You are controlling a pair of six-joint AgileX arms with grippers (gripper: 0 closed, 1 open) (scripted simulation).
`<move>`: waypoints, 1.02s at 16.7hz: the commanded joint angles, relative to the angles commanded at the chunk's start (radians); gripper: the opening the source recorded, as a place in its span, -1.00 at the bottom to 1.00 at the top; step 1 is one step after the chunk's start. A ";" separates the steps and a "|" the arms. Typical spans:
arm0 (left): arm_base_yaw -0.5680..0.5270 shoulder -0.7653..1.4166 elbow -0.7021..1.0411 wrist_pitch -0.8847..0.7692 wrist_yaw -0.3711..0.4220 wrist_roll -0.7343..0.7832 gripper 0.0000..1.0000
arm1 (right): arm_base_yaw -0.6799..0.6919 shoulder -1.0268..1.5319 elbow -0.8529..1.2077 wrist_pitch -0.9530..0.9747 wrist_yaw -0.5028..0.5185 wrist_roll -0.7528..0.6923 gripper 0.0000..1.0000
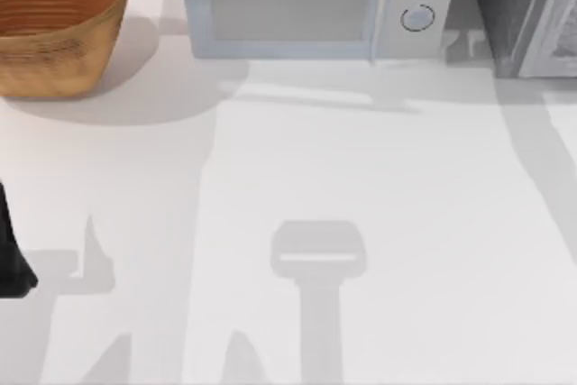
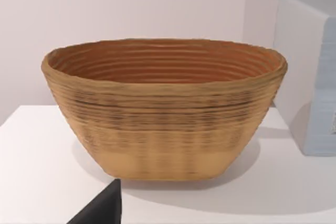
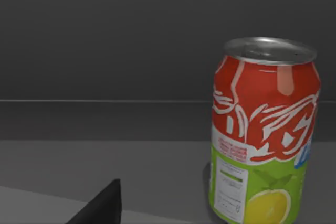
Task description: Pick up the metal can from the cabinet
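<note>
The metal can (image 3: 264,129) stands upright on a dark grey shelf (image 3: 105,166) inside the cabinet (image 1: 523,6). It has a shiny silver top and a red side with a green band and a lemon picture lower down. A black part of my right gripper (image 3: 102,207) pokes in low in the right wrist view, short of the can, off to one side and not touching it. My left arm (image 1: 13,254) is parked at the table's left edge, and a black part of its gripper (image 2: 102,208) faces the basket.
A woven brown basket (image 1: 54,20) sits at the table's back left. A pale microwave (image 1: 306,2) with two knobs stands at the back middle. The dark cabinet fills the back right corner. The white tabletop (image 1: 379,187) carries only shadows.
</note>
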 joint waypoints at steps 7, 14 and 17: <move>0.000 0.000 0.000 0.000 0.000 0.000 1.00 | -0.011 0.102 0.090 0.012 -0.010 0.000 1.00; 0.000 0.000 0.000 0.000 0.000 0.000 1.00 | -0.029 0.213 0.181 0.032 -0.026 0.001 1.00; 0.000 0.000 0.000 0.000 0.000 0.000 1.00 | -0.029 0.213 0.181 0.032 -0.026 0.001 0.70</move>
